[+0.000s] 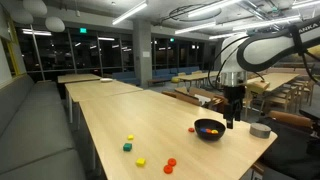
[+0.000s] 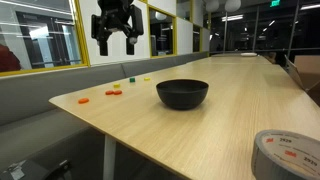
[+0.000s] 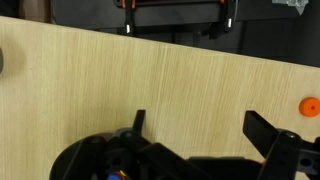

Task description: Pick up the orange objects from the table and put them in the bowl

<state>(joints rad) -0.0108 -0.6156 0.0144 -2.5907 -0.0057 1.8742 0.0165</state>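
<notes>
The black bowl (image 1: 209,131) stands on the light wood table (image 1: 110,120), near its end; a small orange spot shows inside it. Orange pieces lie on the table: one just beside the bowl (image 1: 193,128) and two near the front edge (image 1: 170,164). They also show in an exterior view (image 2: 110,92), beyond the bowl (image 2: 183,94). My gripper (image 1: 232,120) hangs open and empty above the table beside the bowl, also seen in an exterior view (image 2: 116,45). In the wrist view the open fingers (image 3: 200,128) frame bare wood, and one orange piece (image 3: 310,106) lies at the right edge.
Two yellow pieces (image 1: 130,138) and a green block (image 1: 127,147) lie toward the table's bench side. A grey tape roll (image 1: 260,130) sits by the table's corner, close to the gripper, and it is large in an exterior view (image 2: 288,156). More tables stand behind.
</notes>
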